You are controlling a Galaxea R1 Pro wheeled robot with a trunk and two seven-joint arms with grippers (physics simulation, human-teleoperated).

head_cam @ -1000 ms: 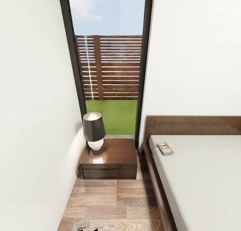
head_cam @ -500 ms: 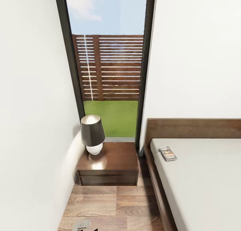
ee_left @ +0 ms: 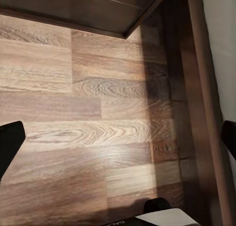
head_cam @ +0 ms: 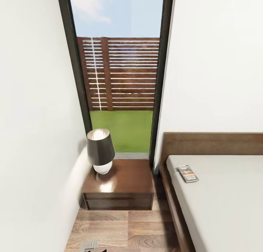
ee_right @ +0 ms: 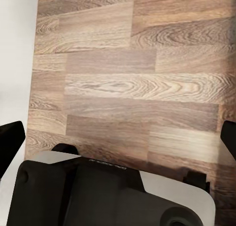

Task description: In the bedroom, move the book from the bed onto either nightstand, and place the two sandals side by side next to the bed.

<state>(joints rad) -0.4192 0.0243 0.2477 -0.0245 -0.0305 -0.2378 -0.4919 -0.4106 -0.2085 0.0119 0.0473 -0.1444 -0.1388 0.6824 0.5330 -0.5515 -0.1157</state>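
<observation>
Both sets of jaws, left (ee_left: 118, 137) and right (ee_right: 118, 137), stand spread over bare floor (ee_left: 73, 113), fingertips cropped at the edges. Book (head_cam: 188, 173) lies on the bed (head_cam: 219, 208) near the headboard; beside it, the nightstand (head_cam: 120, 186) looms closer than before.

The right tool (ee_right: 118, 137), fingertips spread wide, hangs over wood-plank floor (ee_right: 142, 83) above the robot's base (ee_right: 113, 191).
</observation>
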